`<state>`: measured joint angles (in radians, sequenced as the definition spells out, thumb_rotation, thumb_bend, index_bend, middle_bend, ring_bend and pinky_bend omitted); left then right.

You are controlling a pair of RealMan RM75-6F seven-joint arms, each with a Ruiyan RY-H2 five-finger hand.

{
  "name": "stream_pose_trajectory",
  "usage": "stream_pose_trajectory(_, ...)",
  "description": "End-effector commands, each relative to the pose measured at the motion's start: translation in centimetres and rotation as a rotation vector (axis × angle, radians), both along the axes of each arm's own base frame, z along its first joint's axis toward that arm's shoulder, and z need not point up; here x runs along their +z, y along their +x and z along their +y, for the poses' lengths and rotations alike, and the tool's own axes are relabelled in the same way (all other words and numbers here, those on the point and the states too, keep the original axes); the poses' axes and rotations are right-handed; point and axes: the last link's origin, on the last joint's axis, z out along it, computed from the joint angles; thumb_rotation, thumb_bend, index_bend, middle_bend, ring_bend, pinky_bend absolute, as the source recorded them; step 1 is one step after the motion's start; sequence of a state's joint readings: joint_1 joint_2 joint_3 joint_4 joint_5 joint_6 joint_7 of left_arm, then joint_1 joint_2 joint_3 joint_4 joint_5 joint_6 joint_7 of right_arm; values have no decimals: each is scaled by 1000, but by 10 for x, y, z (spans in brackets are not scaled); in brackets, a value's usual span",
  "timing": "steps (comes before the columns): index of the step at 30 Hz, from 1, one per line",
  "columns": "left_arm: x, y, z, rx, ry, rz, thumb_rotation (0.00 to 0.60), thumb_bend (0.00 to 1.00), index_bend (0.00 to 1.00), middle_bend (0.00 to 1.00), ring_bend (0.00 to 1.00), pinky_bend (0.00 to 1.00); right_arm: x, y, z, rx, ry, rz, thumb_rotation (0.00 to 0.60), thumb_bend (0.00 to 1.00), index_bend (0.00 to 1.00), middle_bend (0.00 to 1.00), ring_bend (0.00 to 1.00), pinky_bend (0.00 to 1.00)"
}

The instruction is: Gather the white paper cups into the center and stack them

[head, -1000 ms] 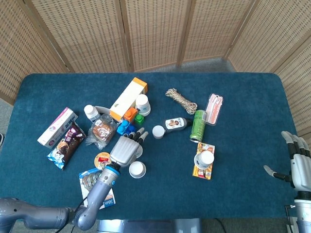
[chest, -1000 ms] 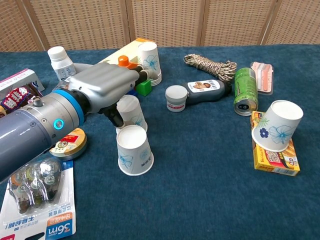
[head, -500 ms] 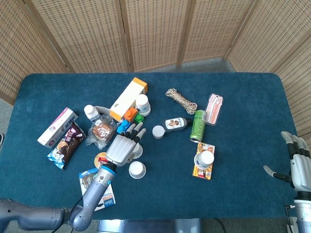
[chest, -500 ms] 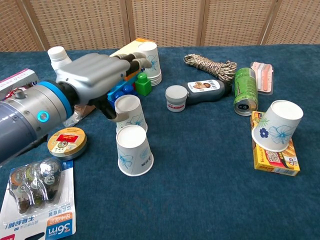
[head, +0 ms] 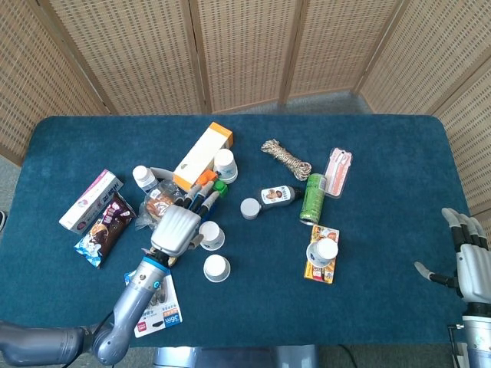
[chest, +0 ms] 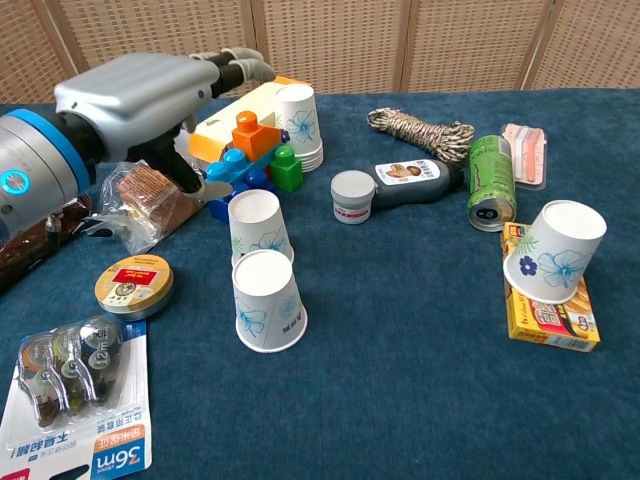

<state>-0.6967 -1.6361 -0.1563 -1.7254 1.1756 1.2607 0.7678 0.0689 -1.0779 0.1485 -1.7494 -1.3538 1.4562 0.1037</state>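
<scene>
Several white paper cups with blue flowers stand upside down on the blue table. One cup point(chest: 267, 300) point(head: 217, 267) is nearest me, and a second cup point(chest: 255, 227) point(head: 211, 235) stands just behind it. A third cup point(chest: 301, 125) point(head: 225, 165) is by the yellow box. A fourth cup point(chest: 555, 250) point(head: 322, 251) leans on a yellow packet at the right. My left hand point(chest: 150, 95) point(head: 178, 230) hovers raised to the left of the second cup, fingers stretched out, holding nothing. My right hand point(head: 468, 261) hangs open at the table's right edge, far from every cup.
Toy blocks point(chest: 250, 150), a snack bag point(chest: 145, 205) and a round tin point(chest: 133, 283) lie under and near my left hand. A tape pack point(chest: 75, 385) sits front left. A white jar point(chest: 352, 195), dark bottle point(chest: 410, 180), rope point(chest: 420, 130) and green can point(chest: 490, 180) fill the middle right.
My left hand has risen and drawn back to the left, away from the second cup it was against. That cup stays upright where it was. The right hand has not moved.
</scene>
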Motion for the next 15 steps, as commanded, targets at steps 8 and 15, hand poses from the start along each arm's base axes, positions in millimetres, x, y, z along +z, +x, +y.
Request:
stream_pose_trajectory(8,9,-9,4,24,35,24,600,283,0,0,1,370,0,0,0,-1,-1,1,600,97,0,0,0,0)
stream_pose_trajectory(15,42,-24,-6,28,19,5,600,282,0,0,0,280,-1,-1,-1,-2,3,3,600,96,0,0,0,0)
